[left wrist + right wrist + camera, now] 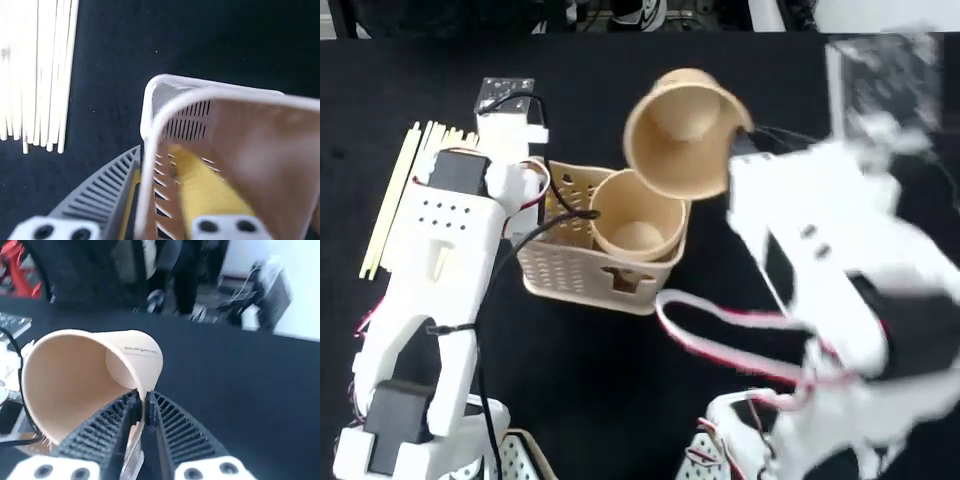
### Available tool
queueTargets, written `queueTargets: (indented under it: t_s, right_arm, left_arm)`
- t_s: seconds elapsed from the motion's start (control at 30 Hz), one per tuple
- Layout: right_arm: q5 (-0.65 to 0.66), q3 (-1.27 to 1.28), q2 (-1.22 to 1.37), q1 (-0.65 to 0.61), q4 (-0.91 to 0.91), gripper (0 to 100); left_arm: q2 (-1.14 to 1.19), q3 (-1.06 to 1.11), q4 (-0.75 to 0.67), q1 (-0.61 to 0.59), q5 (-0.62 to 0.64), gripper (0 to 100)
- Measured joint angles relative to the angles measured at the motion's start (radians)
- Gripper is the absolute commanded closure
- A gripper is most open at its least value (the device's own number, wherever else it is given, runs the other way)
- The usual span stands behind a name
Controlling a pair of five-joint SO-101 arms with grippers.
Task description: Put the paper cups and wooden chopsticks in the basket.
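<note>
A cream slotted basket [582, 268] stands at mid-table with one paper cup [638, 228] upright inside it. A second paper cup [682, 132] hangs tilted above the basket's far right corner, mouth toward the front; my right gripper [740, 140] is shut on its rim. The right wrist view shows that cup [75, 380] pinched at its lip by the gripper [144, 397]. My left gripper [548, 195] is slightly open around the basket's left wall [152, 165], one finger inside and one outside, with the cup in the basket [260, 150] close by. Wooden chopsticks [395, 195] lie at the far left [37, 75].
The black cloth is bare in front of the basket and to its right. A small metal plate [505, 93] is mounted on the far end of the left arm. Red and white cables [720, 335] loop off the right arm near the basket's front right corner.
</note>
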Motion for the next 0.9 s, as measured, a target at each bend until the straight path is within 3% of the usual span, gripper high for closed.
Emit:
queueTargets:
  t_s: [0.6, 0.9]
  right_arm:
    - [0.035, 0.166, -0.011, -0.031, 0.000, 98.7]
    - [0.021, 0.046, -0.014, -0.028, 0.000, 98.7]
  left_arm:
    - [0.025, 0.000, 0.002, 0.000, 0.009, 74]
    - [0.025, -0.204, 0.160, 0.000, 0.009, 74]
